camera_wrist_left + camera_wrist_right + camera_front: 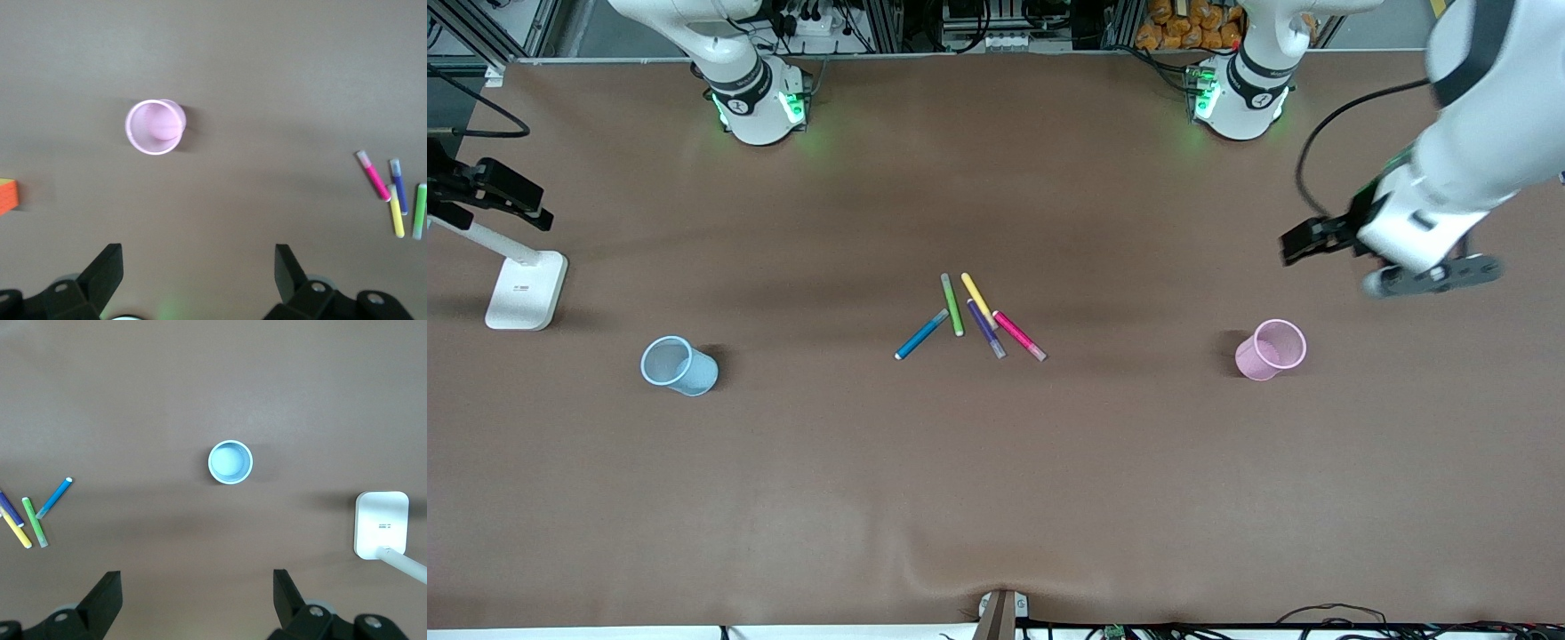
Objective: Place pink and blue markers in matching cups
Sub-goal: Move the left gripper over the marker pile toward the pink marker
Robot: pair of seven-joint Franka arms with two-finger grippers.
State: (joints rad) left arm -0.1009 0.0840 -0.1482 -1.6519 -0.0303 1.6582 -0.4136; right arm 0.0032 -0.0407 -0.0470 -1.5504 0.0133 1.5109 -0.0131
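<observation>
Five pens lie fanned together at the middle of the brown surface [996, 498]. The blue marker [921, 335] is the one toward the right arm's end, angled away from the rest; next to it lie a green pen [952, 305], a yellow pen [977, 299] and a dark purple pen [986, 329], and the pink marker [1019, 336] is the one toward the left arm's end, its upper tip close by the yellow and purple pens. None of them sits in a cup. The light blue cup [679, 365] stands upright well apart from the pens toward the right arm's end, and the pink cup [1270, 349] stands upright well apart toward the left arm's end; both look empty from above. A white stand base [527, 289] rests near the blue cup, farther from the front camera. The left claw [1430, 276] hangs in the air over the bare surface beside the pink cup, its fingers [107, 270] spread wide and holding nothing. The right claw [197, 597] is at the left edge of the front view; its wrist view shows it over the blue cup, fingers [105, 592] spread wide and empty. In the left wrist view an orange object [8, 195] is cut off at the frame's edge and cannot be identified, and the blue marker is out of that frame.
</observation>
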